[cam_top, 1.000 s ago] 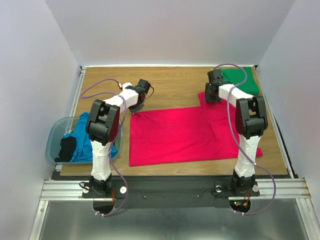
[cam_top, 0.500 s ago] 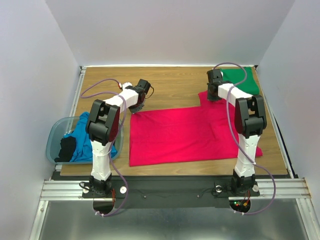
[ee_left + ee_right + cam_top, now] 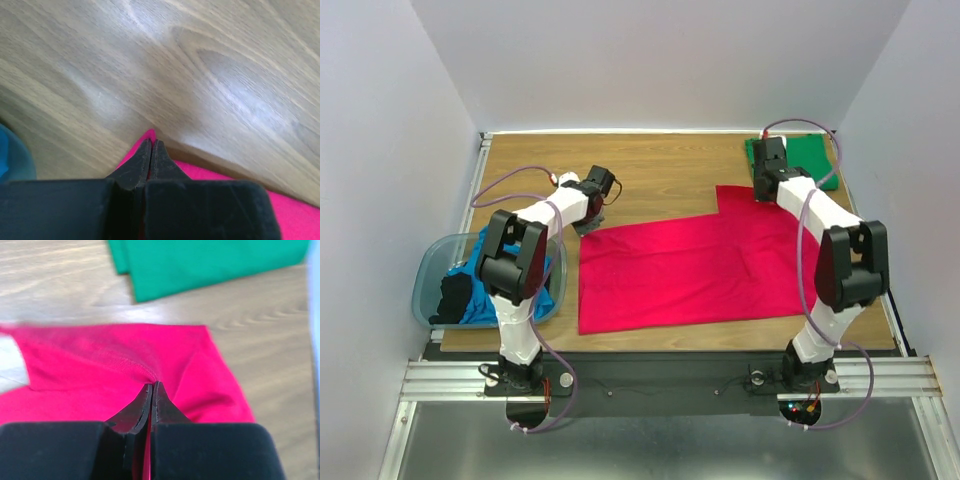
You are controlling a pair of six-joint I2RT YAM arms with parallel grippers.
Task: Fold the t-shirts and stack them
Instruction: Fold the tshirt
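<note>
While you look down from the top camera, the crimson-pink t-shirt (image 3: 690, 265) lies spread across the middle of the worktop (image 3: 660, 165), its long lower edge toward the bottom of the frame. Your left hand (image 3: 586, 224) sits at the shirt's upper-left corner. The left wrist view shows its 2 fingers (image 3: 140, 162) pressed together, with the pink corner pinched between them and poking out just past the tips. Your right hand (image 3: 766, 193) is at the shirt's upper-right part, and in the right wrist view its fingers (image 3: 137, 407) are closed on a puckered ridge of the pink cloth. The emerald green t-shirt (image 3: 817, 155) lies folded in the upper-right corner of the worktop, just beyond the right hand and apart from the pink one. At the left edge of the frame, the bright blue t-shirt (image 3: 485, 265) is heaped in a translucent tub (image 3: 424, 278) beside something dark (image 3: 452, 296).
</note>
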